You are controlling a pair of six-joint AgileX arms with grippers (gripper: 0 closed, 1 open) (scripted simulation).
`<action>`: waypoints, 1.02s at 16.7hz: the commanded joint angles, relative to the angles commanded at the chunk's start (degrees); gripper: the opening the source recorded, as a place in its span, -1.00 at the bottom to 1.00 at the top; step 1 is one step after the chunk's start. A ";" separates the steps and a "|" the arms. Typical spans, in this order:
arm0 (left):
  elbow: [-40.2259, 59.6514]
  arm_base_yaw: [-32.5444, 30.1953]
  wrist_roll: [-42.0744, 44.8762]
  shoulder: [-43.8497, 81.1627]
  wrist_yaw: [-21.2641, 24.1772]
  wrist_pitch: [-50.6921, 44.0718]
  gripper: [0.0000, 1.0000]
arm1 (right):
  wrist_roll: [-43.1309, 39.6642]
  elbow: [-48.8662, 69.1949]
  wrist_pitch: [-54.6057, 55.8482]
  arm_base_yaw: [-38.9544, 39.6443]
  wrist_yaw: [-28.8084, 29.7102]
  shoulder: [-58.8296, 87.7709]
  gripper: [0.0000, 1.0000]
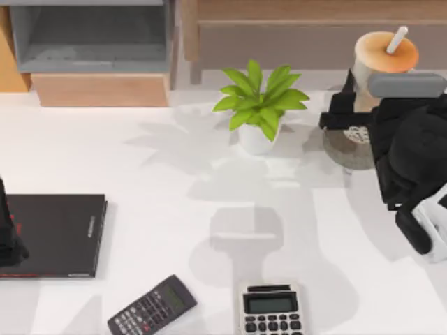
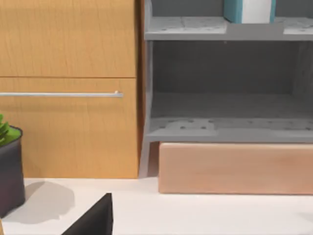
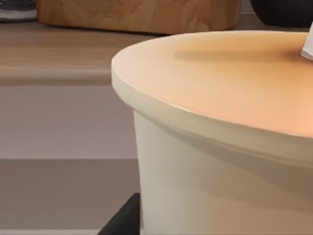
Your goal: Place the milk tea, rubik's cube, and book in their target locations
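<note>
The right gripper [image 1: 349,112] has its fingers clamped on the milk tea [image 1: 380,63] over the grey coaster [image 1: 346,150], far right of the worktop [image 1: 174,230]; the left arm sits parked at the left edge.

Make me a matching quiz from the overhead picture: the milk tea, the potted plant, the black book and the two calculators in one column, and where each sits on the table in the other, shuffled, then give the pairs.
Things:
1. milk tea
2. potted plant
3. black book
4. two calculators

Places:
A. left edge of the table, under the left gripper
B. front edge, near the middle
C. back right, on the grey coaster, at the right gripper
D. back middle, standing alone

Pairs: 1-C, 2-D, 3-A, 4-B
</note>
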 joint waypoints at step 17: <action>0.00 0.00 0.00 0.00 0.00 0.00 1.00 | 0.00 0.00 0.00 0.00 0.00 0.00 1.00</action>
